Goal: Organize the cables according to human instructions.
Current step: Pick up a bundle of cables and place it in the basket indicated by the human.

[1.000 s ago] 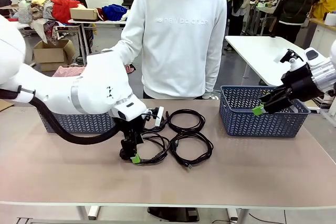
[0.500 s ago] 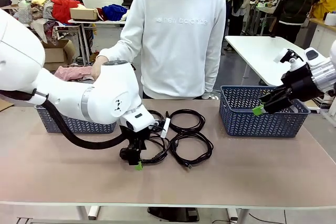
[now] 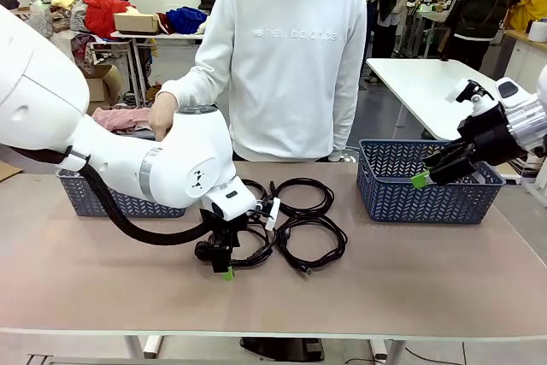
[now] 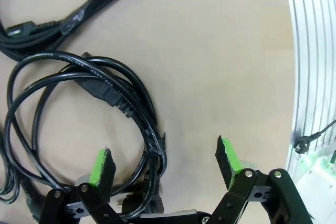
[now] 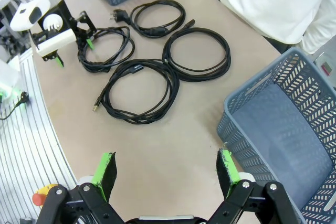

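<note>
The left gripper [image 3: 218,264] hangs low over the near-left coil [image 3: 253,250] of the cables, its jaws spread wide and nothing between them yet. In the left wrist view the gripper [image 4: 164,153] straddles that coil's edge. The bundled strands [image 4: 151,142] run up between the two green pads, closer to one pad [image 4: 101,163] than the other. I would judge the step in hand to be the pickup of this coil.

To do it well, I would shift sideways a little so the bundle sits midway, then go down until the fingertips bracket every loop at that spot. Catch one strand alone and the coil will likely unspool as it lifts. The near-right coil [image 3: 312,245] lies just beside it, so a straight lift, and a slow one, should show whether anything snags.

The two far coils [image 5: 157,17] lie towards the person. The right gripper [image 3: 420,179] hovers at the right basket [image 3: 427,204], its fingers apart and empty. The left basket [image 3: 115,203] sits behind the left arm. The person's hand [image 3: 161,113] is near the arm — which basket they mean, I cannot tell.
</note>
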Controlling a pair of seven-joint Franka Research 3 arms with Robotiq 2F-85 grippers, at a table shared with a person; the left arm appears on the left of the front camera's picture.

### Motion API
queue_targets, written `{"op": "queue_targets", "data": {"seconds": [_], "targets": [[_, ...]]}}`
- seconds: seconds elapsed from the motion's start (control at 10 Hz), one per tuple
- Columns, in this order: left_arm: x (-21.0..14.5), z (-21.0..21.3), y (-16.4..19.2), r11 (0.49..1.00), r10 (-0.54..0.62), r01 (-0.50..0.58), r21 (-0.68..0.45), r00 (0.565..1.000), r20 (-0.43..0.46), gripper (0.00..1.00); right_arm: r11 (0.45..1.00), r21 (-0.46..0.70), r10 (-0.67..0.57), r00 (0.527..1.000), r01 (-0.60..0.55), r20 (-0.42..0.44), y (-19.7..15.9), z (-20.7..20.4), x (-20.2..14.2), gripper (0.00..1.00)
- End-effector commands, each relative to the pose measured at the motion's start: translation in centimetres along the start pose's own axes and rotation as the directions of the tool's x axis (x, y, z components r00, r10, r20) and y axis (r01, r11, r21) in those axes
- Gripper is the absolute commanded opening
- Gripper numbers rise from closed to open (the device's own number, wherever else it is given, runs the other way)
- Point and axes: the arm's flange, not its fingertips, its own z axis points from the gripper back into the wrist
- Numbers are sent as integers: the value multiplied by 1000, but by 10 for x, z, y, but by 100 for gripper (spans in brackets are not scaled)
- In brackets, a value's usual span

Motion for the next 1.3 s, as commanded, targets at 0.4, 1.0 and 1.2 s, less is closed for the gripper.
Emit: {"op": "queue_targets", "data": {"seconds": [0.4,1.0,1.2], "targets": [[9,-5,10,1000,6,-6,-10,1000,-23,72,1000,14,20,999,-21,26,-5,-2,0,100],[9,-4,13,1000,6,-7,-24,1000,-17,23,1000,14,20,999,-21,26,-5,-2,0,100],[10,1,11,999,-2,1,-36,1000,-15,7,1000,14,20,999,-21,26,-5,-2,0,100]]}}
